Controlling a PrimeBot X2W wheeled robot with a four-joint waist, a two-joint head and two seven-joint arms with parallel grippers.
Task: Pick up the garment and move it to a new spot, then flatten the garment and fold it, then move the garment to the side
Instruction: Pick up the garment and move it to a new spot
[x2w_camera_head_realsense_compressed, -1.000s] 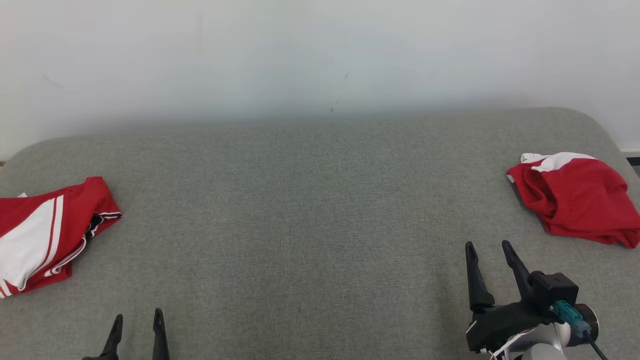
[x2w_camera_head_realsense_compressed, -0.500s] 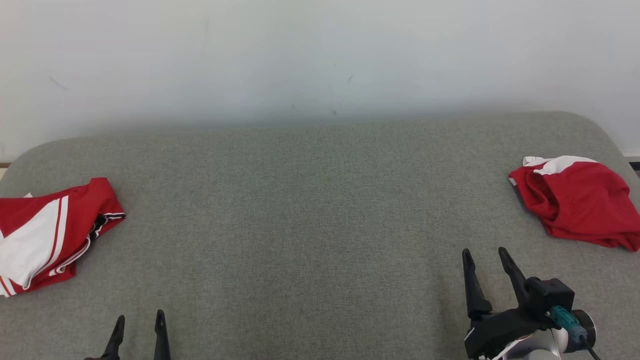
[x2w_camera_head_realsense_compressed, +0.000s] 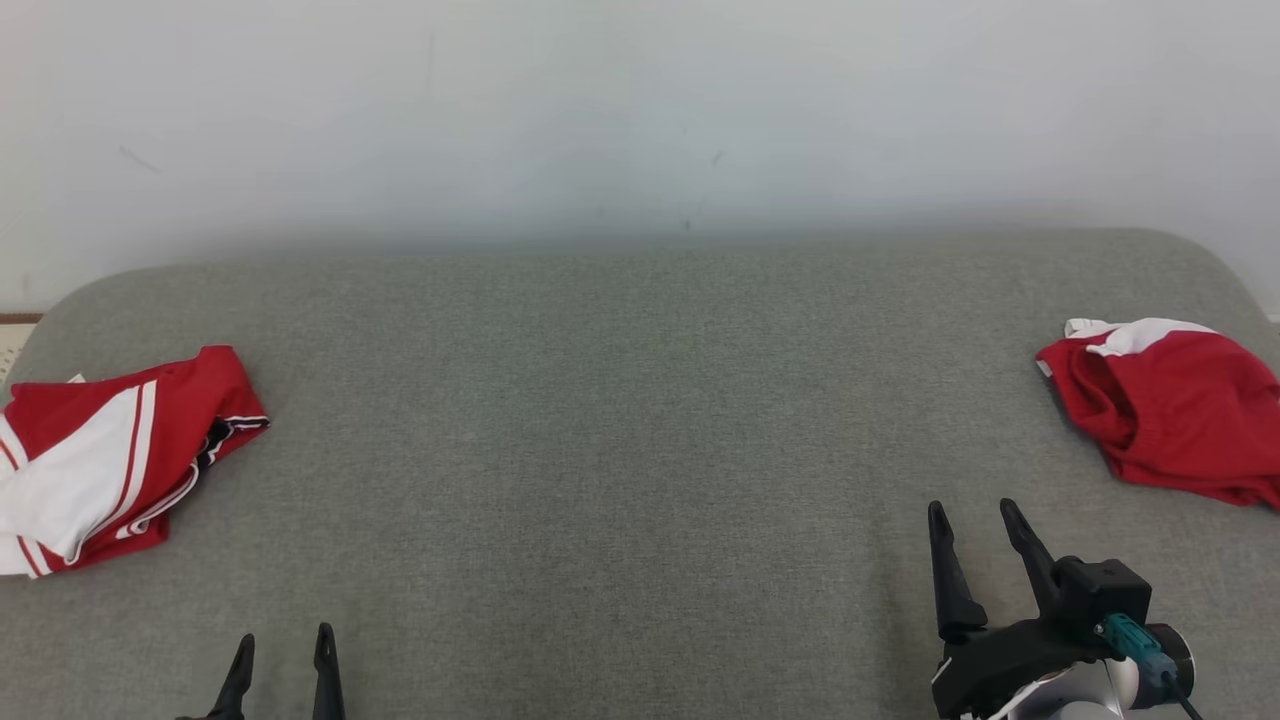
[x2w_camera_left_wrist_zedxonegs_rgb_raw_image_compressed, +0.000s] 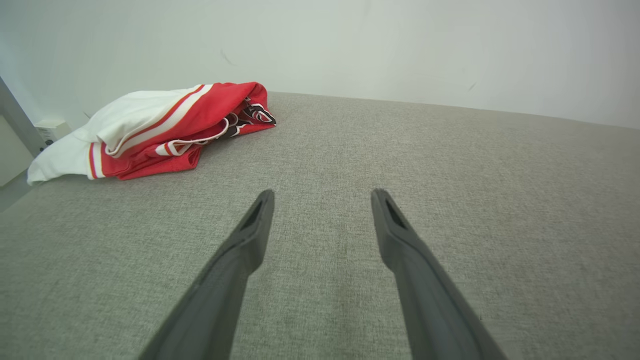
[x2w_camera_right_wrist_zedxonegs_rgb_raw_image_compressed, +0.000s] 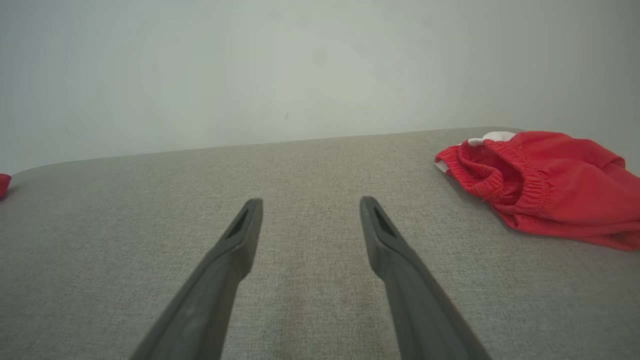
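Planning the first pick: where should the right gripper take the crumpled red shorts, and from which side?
Grip the red shorts by the gathered waistband: it stands up as a thick ridge on the edge facing the open right gripper. Probably come in from the middle of the cushion, jaws astride that ridge.

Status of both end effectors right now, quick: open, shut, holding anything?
Left end effector: open, holding nothing.
Right end effector: open, holding nothing; the red shorts lie apart from it, off to its right.
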